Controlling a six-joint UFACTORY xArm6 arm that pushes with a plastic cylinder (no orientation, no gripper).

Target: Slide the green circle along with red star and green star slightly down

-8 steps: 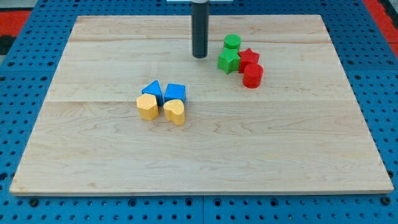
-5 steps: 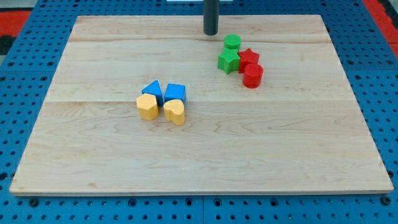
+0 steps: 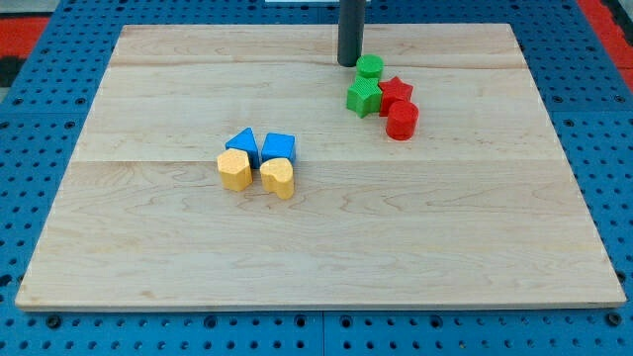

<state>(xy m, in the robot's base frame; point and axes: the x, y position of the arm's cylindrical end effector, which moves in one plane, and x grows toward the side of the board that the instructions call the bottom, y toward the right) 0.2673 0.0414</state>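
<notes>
Wooden board [image 3: 148,247] on blue pegboard. Near top edge, right of centre: green star [image 3: 363,97], red star [image 3: 395,91], green circle [image 3: 370,67] clustered, touching. My tip [image 3: 347,63] just left of green circle; contact unclear. No fingers, bare rod.

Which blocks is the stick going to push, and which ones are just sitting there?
For the job:
my tip, just up-left of the green circle
green circle
green star
red star

Just sitting there:
red cylinder
blue triangle
blue cube
yellow hexagon
yellow heart
</notes>
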